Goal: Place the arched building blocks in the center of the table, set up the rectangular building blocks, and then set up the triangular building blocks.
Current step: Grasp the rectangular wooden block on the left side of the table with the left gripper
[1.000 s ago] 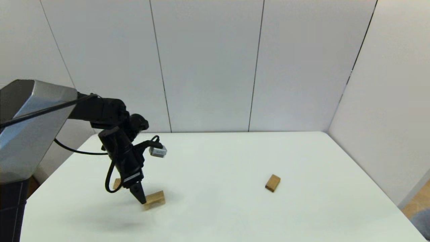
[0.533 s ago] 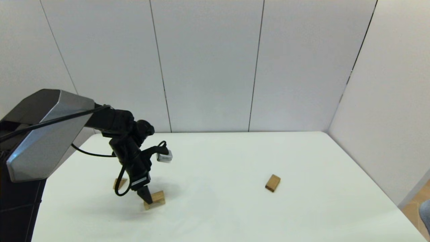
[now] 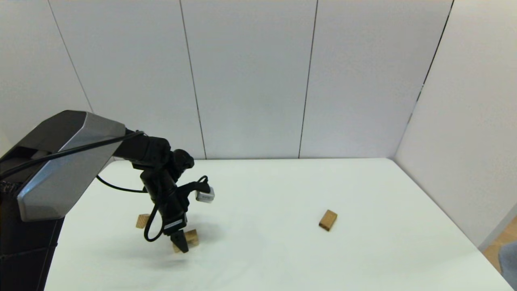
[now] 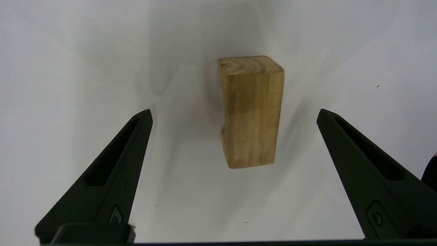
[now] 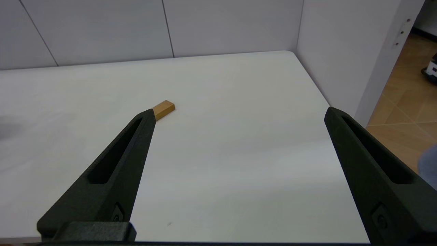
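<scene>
two spread fingers of the left gripper [image 4: 234, 114] flank the arched block [image 4: 252, 111], untouched; nothing held

Plain white wall panels [image 3: 250, 76] w/ thin dark seams stand behind & at right side. Tan tiled floor [image 5: 403, 109] shows past right wall. Small dark-and-white thing [image 5: 431, 68] on floor far off, can't tell what.

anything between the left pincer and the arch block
Nothing visible. The left pincer hangs open right above the arch block, one finger on either side with bare table in the gaps. The triangular block lies off to the side.
</scene>
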Robot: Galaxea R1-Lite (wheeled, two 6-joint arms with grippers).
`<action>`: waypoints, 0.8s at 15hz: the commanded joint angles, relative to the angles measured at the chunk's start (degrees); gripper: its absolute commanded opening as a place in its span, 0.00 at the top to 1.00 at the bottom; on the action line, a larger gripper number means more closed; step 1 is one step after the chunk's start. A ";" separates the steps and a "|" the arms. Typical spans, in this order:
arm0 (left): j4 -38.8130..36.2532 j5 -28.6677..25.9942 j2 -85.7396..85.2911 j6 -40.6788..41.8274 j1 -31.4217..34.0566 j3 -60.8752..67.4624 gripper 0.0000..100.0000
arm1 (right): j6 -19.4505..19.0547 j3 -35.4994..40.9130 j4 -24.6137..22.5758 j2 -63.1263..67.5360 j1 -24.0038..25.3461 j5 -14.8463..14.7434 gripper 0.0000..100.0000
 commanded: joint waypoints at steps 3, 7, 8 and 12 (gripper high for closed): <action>0.33 0.27 0.12 0.33 -1.16 0.93 0.00 | 0.01 0.00 -0.05 0.04 0.01 0.00 0.00; 0.33 0.35 0.30 0.24 -1.16 0.93 0.00 | 0.01 0.00 -0.05 0.04 0.01 0.00 0.00; 0.33 0.44 0.30 0.24 -1.07 0.93 1.00 | 0.01 0.00 -0.05 0.04 0.01 0.00 0.00; 0.42 0.35 0.38 -0.03 -1.16 0.84 1.00 | 0.01 0.00 0.04 0.04 0.01 -0.08 0.00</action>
